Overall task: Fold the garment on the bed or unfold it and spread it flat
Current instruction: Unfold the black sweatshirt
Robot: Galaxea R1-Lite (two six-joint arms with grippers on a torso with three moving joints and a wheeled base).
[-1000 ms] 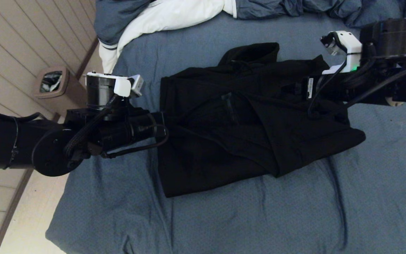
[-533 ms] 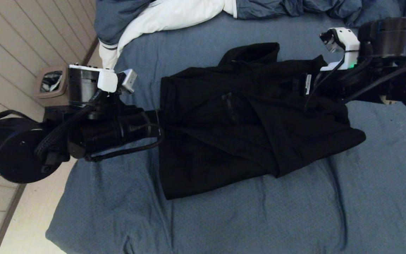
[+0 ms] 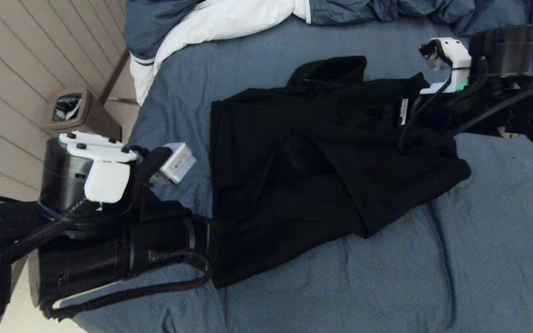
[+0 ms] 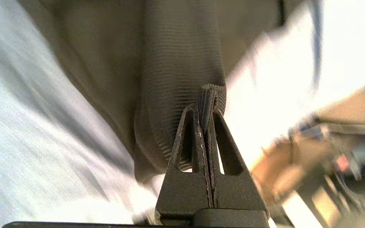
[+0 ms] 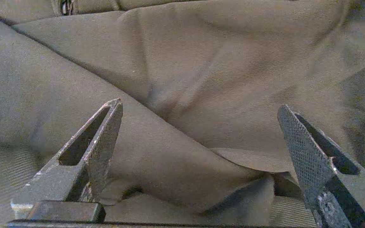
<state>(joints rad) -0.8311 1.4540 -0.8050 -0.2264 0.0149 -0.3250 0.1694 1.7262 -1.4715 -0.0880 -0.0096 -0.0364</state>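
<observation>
The black hoodie (image 3: 322,152) lies rumpled on the bed (image 3: 387,286), its ribbed hem pinched tight in the left gripper (image 4: 206,110), while the right gripper (image 5: 198,126) hovers wide apart over its fabric.

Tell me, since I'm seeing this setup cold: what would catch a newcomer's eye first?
The black garment lies bunched across the middle of the blue-grey bed. At its left edge the left gripper is shut on a fold of ribbed hem. At the opposite end the right gripper hangs open over the cloth.
</observation>
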